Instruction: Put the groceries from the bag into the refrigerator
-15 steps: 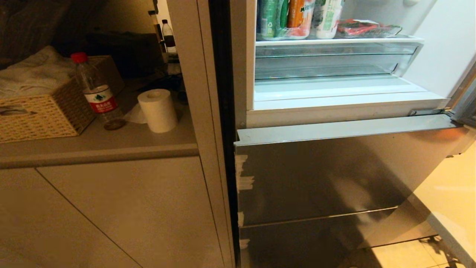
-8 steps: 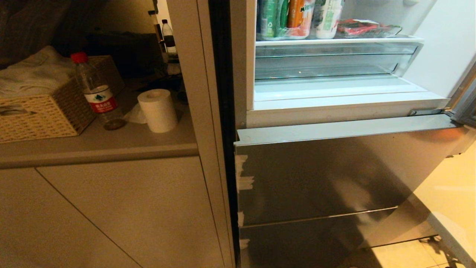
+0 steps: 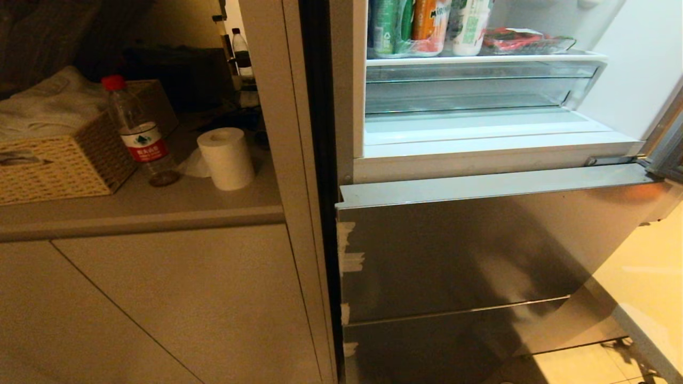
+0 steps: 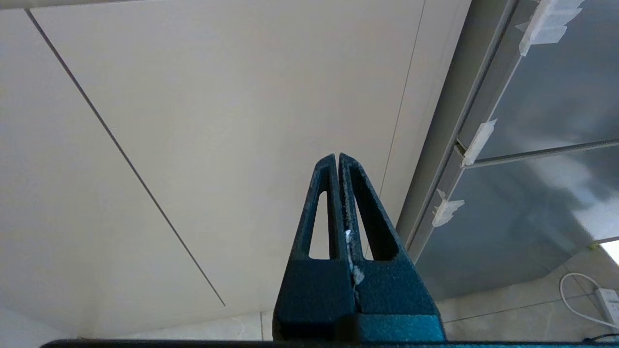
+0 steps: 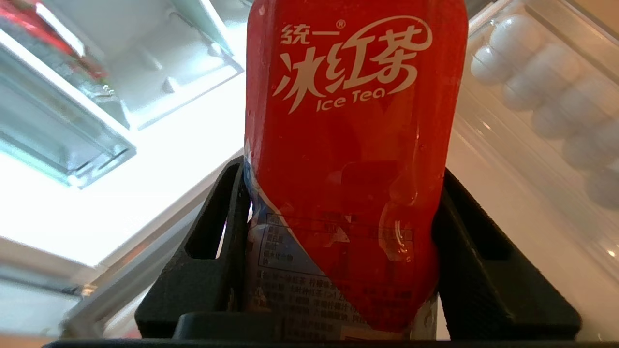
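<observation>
R gripper (image 5: 341,232) clamps ice-tea bottle (image 5: 353,145) — refrigerator (image 5: 145,145) open; L pinched.

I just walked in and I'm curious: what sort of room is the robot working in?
Most likely a home kitchen. An open fridge holds drinks on a shelf, with eggs in its door. Beside it a counter over cabinets carries a paper roll, a water bottle and a wicker basket.

Beige cabinet (image 3: 160,298) and counter (image 3: 139,210) above pale tiled floor (image 3: 651,266).
</observation>
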Available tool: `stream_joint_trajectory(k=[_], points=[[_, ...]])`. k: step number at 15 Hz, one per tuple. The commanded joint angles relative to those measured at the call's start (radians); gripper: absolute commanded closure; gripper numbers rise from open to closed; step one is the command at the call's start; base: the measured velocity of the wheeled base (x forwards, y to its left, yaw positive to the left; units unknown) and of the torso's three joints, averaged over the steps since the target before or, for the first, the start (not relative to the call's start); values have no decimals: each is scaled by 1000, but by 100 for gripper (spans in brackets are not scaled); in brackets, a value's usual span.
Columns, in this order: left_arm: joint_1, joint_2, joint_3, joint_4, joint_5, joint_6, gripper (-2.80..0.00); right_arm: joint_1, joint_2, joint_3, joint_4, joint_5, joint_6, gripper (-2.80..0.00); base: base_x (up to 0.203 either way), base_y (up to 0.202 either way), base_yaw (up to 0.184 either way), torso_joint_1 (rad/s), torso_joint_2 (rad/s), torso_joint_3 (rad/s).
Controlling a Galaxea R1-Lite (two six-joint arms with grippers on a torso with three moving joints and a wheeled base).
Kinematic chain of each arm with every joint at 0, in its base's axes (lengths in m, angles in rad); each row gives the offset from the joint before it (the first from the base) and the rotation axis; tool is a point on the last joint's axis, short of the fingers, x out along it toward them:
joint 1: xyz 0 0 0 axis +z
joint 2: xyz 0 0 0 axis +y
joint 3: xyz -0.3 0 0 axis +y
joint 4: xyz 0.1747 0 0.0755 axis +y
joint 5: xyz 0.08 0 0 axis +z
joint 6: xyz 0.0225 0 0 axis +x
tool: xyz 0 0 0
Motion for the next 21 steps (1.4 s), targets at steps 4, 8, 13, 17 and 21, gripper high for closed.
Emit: stream_joint_trajectory(k=[4,8,13,17,21], points=[[0,0,0,1,0,1,0,1,-149,111,-5,1,-4,0,0,0,0,0,0,0],[0,0,0,0,0,1,0,0,-238,176,-5,1,-2,0,0,0,0,0,0,0],[0,0,0,0,0,0,0,0,-286,214,-5,3,1,0,0,0,0,0,0,0],[0,0,0,0,0,1,0,0,-290,216,-5,9,-2,0,0,0,0,0,0,0],[0,0,0,0,0,0,0,0,-290,218,-5,30,-2,0,0,0,0,0,0,0]])
